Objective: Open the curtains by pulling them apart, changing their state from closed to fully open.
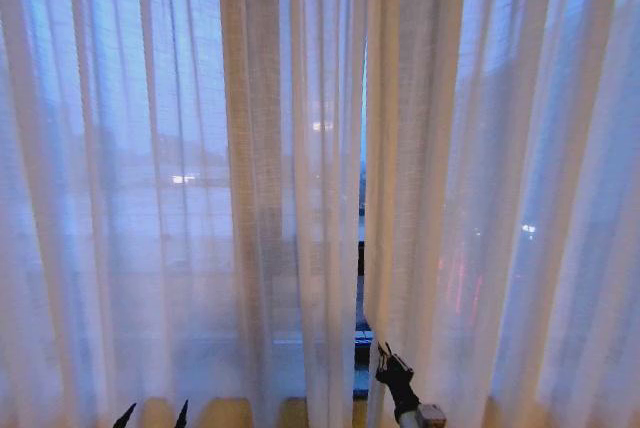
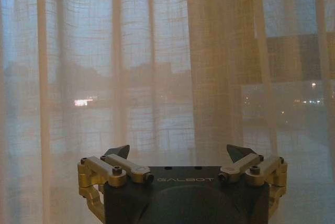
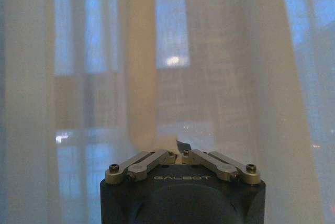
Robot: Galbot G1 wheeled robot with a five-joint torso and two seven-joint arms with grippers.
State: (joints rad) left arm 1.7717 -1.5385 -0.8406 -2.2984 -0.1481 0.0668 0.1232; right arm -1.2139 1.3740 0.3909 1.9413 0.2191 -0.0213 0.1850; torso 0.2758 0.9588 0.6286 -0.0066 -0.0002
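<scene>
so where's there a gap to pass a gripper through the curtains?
One narrow slit between the left curtain panel and the right curtain panel, near centre, dark window behind. The right gripper sits at its base, shut on the right panel's edge fold. Elsewhere folds hang dense. The left gripper is open, low, before the left panel.

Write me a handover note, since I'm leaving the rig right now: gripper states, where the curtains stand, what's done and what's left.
Left gripper: open, fingers spread wide, held low in front of the left curtain panel, holding nothing.
Right gripper: fingers closed together on a fold of the right curtain panel, low at that panel's inner edge beside the centre gap.
Curtains: both sheer panels hang nearly closed; there is a narrow dark slit between them at the middle.
Done: right side gripped.
Left: left side not yet gripped; both panels have to be pulled apart to fully open.
</scene>
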